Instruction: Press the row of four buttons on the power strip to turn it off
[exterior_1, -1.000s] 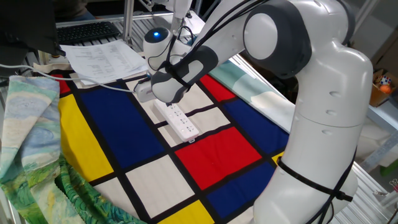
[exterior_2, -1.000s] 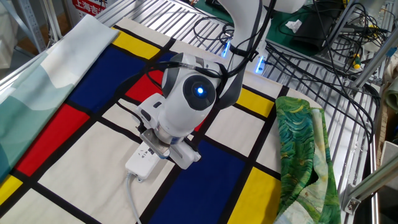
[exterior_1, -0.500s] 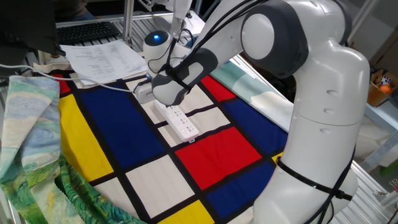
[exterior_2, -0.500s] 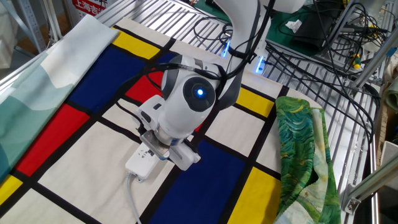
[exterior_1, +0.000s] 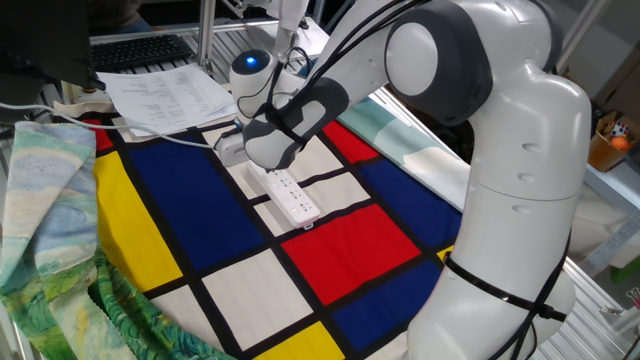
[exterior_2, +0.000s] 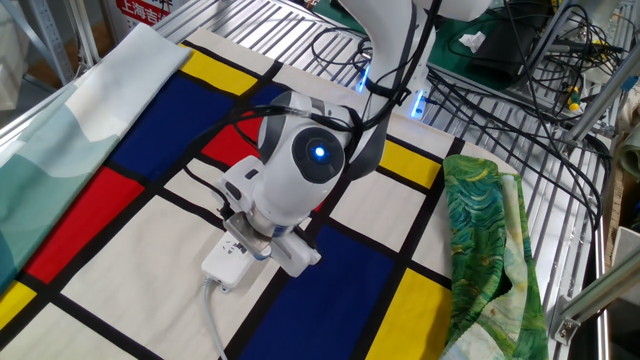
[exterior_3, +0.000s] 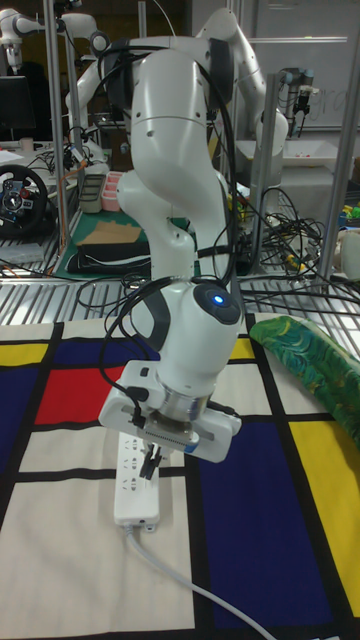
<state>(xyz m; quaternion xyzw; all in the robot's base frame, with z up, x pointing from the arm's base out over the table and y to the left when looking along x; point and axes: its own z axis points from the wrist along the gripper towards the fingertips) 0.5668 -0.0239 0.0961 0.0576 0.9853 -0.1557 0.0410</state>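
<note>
The gripper (exterior_3: 152, 462), its fingers seemingly together though I cannot tell for sure, points down over the power strip (exterior_3: 134, 480) at lower left of the tall view. The four buttons are tiny; a slightly off-centre press could miss. The wrist hangs tilted, arm folded above.

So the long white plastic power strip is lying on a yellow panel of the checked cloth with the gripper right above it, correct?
Not quite: the long white plastic power strip lies on a white panel, not yellow, as one fixed view shows. The gripper is indeed right above it.
</note>
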